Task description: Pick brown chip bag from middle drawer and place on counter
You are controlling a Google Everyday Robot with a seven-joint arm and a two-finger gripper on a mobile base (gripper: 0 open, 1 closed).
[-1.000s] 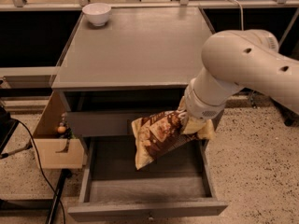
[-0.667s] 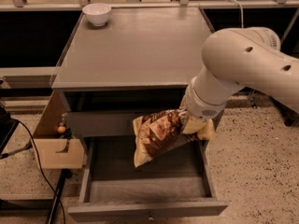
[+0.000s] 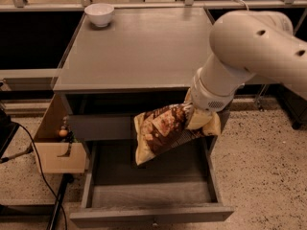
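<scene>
1. Hanging in the air over the open drawer, the bag is held tilted, with its right end high and its left end drooping towards the drawer's floor.
2. The bag's right end is clamped by the gripper, whose fingers are closed on it; the fingers are mostly hidden by the bag.
3. The gripper is placed just below the front edge of the counter, near its front-right corner.
4. The drawer is seen pulled well out from under the counter's front edge, and the bag is not touched by its walls.
5. A white bowl is set at the counter's back-left corner, well apart from the bag.
6. An open box is seen below the counter's left edge, beside the drawer.
</scene>
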